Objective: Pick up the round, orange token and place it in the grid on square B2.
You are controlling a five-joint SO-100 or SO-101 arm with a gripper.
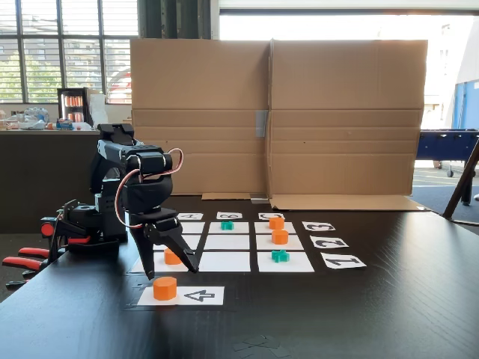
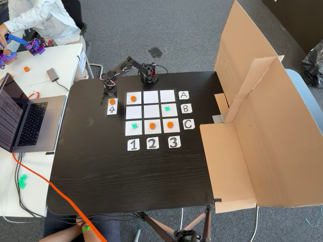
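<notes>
- Cardboard screen (image 1: 277, 112) stands along the far edge of my black tabletop (image 1: 359, 314) in a fixed view; in the top-down fixed view it runs down the right side (image 2: 262, 131).
- White desk w/ an open laptop (image 2: 28, 121) sits left of the tabletop in the top-down view; a person's sleeve (image 2: 40, 20) shows at far left there.
- The grid (image 2: 151, 112) is 3x3 white rectangles w/ black gaps, A-B-C cards on its right & 1-2-3 cards on its near side in the top-down view.
- My arm (image 1: 131, 183) reaches from its base at the tabletop's far edge (image 2: 148, 74) toward the arrow card.
- My pincer (image 1: 172, 273) hangs point-down just above the arrow card (image 1: 198, 295), jaws spread wide, nothing between them.
- Square B2 (image 2: 151, 111), the centre cell, is bare.
- The round, orange token (image 1: 165, 288) sits on the left end of the arrow card in the low fixed view, just near-left of my pincer tips, not touching them; seen top-down at (image 2: 111, 101).
- Other orange tokens: one on A1 (image 2: 133, 99), one on C2 (image 2: 152, 125), one on C3 (image 2: 170, 124).
- Green cross tokens: one on B3 (image 2: 167, 108), one on C1 (image 2: 134, 125).
</notes>
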